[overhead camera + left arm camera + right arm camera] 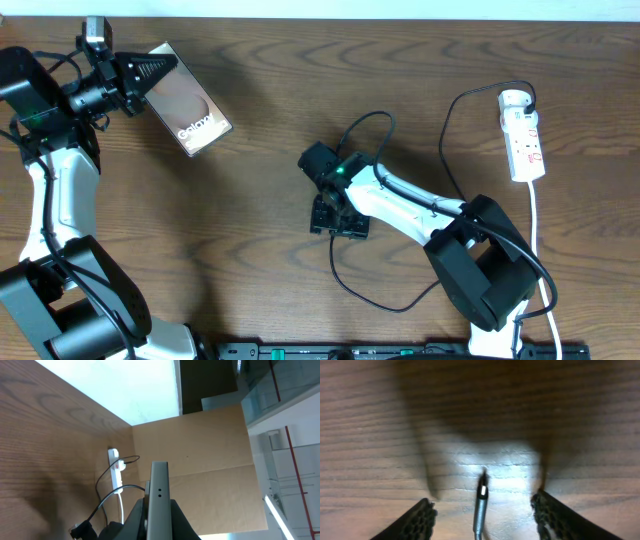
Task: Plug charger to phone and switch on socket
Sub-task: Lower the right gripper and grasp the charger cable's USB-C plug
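With the phone (pixel 190 105) clamped in the left gripper (pixel 152 72) at far left and the charger (pixel 482 492) tip straddled in the middle by the spread right gripper (pixel 484 510), the tip could easily be knocked askew if it's pinched off-centre.

brownish phone (pixel 188 102), white socket (pixel 523 140), seemingly black charger (pixel 444 136).
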You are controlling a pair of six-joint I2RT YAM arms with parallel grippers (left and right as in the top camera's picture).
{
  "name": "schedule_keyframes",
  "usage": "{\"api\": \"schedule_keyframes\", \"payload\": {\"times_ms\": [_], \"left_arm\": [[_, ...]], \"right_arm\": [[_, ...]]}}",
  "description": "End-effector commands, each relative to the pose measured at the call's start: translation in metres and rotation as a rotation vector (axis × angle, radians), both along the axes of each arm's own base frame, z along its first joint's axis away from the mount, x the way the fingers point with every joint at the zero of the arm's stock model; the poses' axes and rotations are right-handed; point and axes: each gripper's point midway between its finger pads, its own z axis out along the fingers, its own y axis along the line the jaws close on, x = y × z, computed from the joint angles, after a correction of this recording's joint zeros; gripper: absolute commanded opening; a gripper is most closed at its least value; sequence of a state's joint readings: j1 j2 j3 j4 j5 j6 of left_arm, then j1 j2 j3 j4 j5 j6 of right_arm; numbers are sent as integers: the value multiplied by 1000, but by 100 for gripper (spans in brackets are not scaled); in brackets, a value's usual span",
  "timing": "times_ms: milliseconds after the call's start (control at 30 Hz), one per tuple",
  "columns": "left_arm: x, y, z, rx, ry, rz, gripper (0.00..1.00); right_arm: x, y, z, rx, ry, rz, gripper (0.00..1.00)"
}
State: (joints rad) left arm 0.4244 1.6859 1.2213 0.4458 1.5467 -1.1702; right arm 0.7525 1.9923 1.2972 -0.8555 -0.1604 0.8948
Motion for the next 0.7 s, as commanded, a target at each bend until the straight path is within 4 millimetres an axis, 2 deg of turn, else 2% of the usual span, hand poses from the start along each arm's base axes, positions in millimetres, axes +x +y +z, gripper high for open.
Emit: {"api": "schedule_keyframes", "payload": {"times_ms": [0, 133, 400, 667], "left_arm": [[-6, -2, 11, 16, -39, -23, 7], [-6, -2, 11, 16, -39, -23, 7], [-6, -2, 11, 15, -38, -23, 7], [-6, -2, 10, 17, -41, -23, 7]], "right_arm": [[-19, -6, -16, -24, 74, -17, 59], [-25, -5, -16, -28, 84, -6, 54], [-37, 0, -16, -26, 107, 18, 31], [-40, 2, -17, -29, 104, 24, 29]]}}
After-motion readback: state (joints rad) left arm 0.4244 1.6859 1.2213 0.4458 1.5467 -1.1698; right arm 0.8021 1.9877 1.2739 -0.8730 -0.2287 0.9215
